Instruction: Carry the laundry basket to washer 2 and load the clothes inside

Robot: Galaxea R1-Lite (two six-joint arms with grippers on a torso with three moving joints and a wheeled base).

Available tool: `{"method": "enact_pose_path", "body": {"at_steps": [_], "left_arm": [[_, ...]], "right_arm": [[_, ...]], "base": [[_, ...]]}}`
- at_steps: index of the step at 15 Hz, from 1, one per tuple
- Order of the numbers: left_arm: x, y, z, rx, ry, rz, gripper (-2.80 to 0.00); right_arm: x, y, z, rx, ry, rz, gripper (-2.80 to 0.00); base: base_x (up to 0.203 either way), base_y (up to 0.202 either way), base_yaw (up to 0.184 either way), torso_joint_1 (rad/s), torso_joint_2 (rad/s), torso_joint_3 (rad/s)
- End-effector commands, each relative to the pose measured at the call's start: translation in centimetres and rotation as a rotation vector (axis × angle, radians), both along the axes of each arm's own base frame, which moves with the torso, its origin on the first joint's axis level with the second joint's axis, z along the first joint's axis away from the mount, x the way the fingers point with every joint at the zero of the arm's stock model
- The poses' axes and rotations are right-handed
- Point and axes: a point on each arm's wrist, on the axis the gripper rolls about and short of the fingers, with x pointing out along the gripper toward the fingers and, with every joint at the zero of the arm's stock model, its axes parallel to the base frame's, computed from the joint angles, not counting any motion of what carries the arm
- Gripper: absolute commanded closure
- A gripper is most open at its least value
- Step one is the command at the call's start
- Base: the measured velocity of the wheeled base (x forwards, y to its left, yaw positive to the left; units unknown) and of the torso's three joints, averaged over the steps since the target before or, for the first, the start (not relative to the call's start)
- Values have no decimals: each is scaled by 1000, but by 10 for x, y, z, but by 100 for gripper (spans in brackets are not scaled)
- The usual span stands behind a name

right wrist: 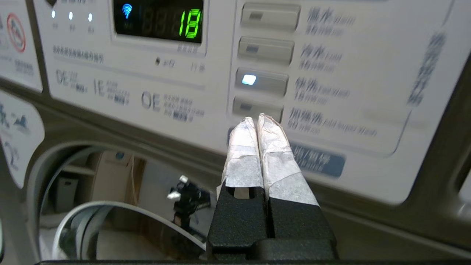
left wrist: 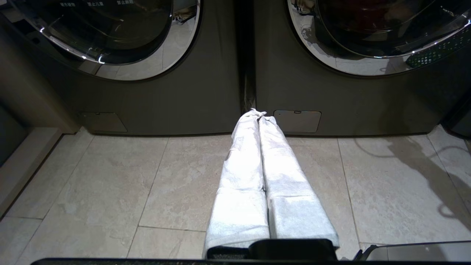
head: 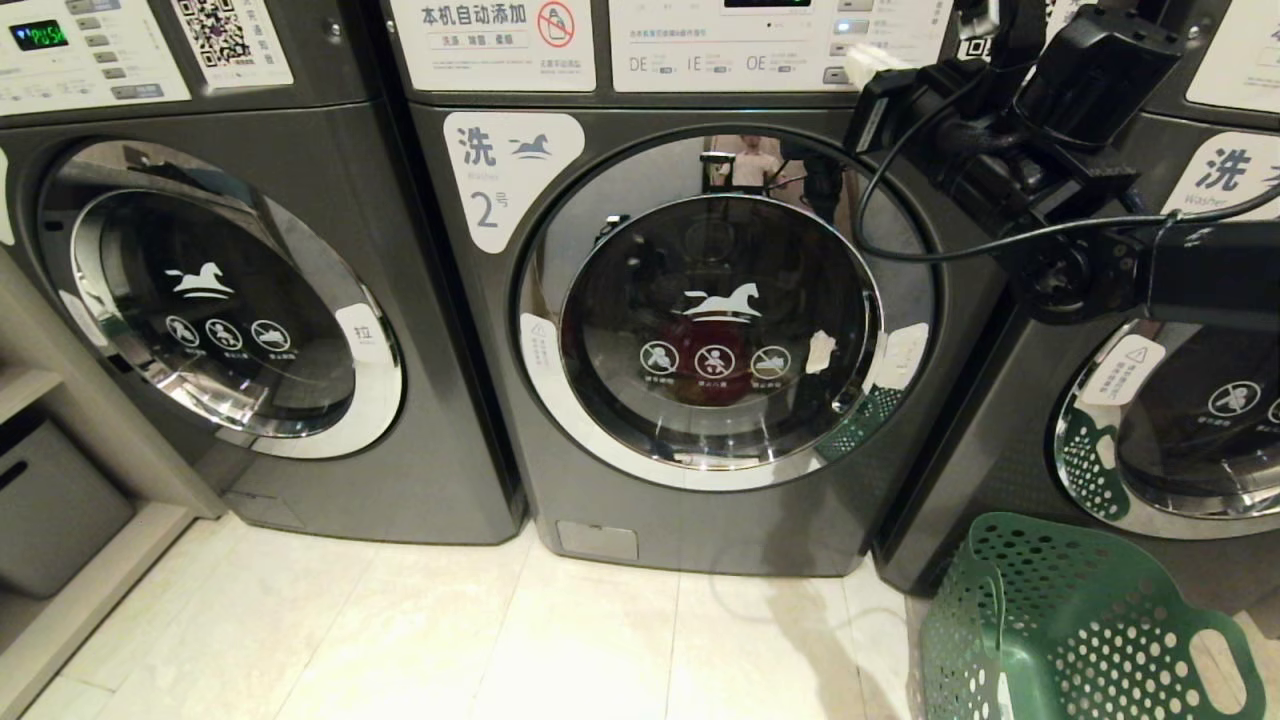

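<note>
Washer 2 [head: 720, 330] stands in the middle, its round glass door shut and a "2" label [head: 500, 170] at its upper left. A pink-red shape of the clothes [head: 712, 365] shows dimly behind the glass. The dark green laundry basket [head: 1070, 630] sits on the floor at the lower right, with no clothes in the part I can see. My right gripper [head: 868, 68] is raised to the washer's control panel [right wrist: 331, 73]. It is shut [right wrist: 256, 119], its taped tips just in front of the lowest button [right wrist: 243, 106], under a lit one [right wrist: 261, 81]. My left gripper [left wrist: 257, 113] is shut and empty, low over the floor tiles.
A like washer [head: 220, 300] stands to the left and another [head: 1180, 430] to the right, behind the basket. A low shelf with a grey bin [head: 60, 500] is at the far left. Pale floor tiles [head: 450, 640] lie before the machines. The display [right wrist: 191, 24] reads 18.
</note>
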Motion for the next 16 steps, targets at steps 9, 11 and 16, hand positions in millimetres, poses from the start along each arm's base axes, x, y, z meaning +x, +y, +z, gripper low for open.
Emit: {"method": "enact_pose_path", "body": {"at_steps": [9, 11, 16], "left_arm": [[0, 0, -2, 0, 4, 0, 0], [0, 0, -2, 0, 4, 0, 0], [0, 0, -2, -1, 4, 0, 0]], "right_arm": [[2, 2, -6, -4, 2, 9, 0], [7, 3, -8, -1, -3, 6, 0], [15, 4, -14, -3, 4, 0, 0]], "base": [[0, 0, 0, 0, 0, 0], [0, 0, 0, 0, 0, 0], [0, 0, 0, 0, 0, 0]]}}
